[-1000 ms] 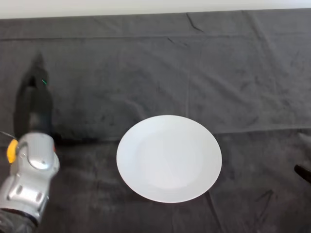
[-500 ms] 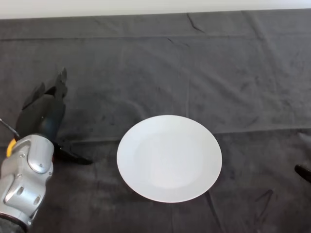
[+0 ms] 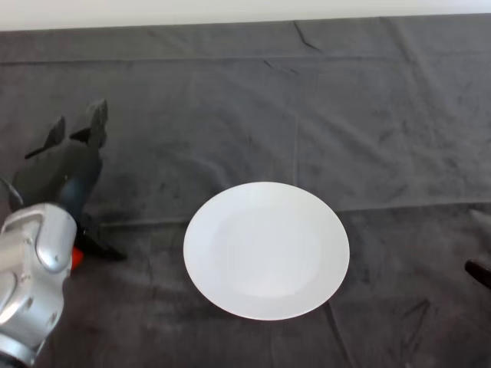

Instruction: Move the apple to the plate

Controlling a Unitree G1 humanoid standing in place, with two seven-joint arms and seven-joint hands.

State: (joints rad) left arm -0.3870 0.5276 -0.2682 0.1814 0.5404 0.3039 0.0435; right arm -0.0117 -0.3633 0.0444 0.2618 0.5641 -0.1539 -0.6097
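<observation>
The hand (image 3: 65, 165) hovers at the tabletop's (image 3: 230, 100) left, fingers (image 3: 93, 123) spread and released, holding nothing. Only a sliver of the apple is in view; the plate (image 3: 266, 249) sits bare, well apart to its right. A blind reach could snag the cloth or nudge the plate.

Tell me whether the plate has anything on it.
Empty. The white plate shows a bare surface; only a sliver of the apple is in view. The left hand is off to its side, fingers spread.

Only a red sliver (image 3: 77, 258) shows beneath the arm (image 3: 31, 284).
</observation>
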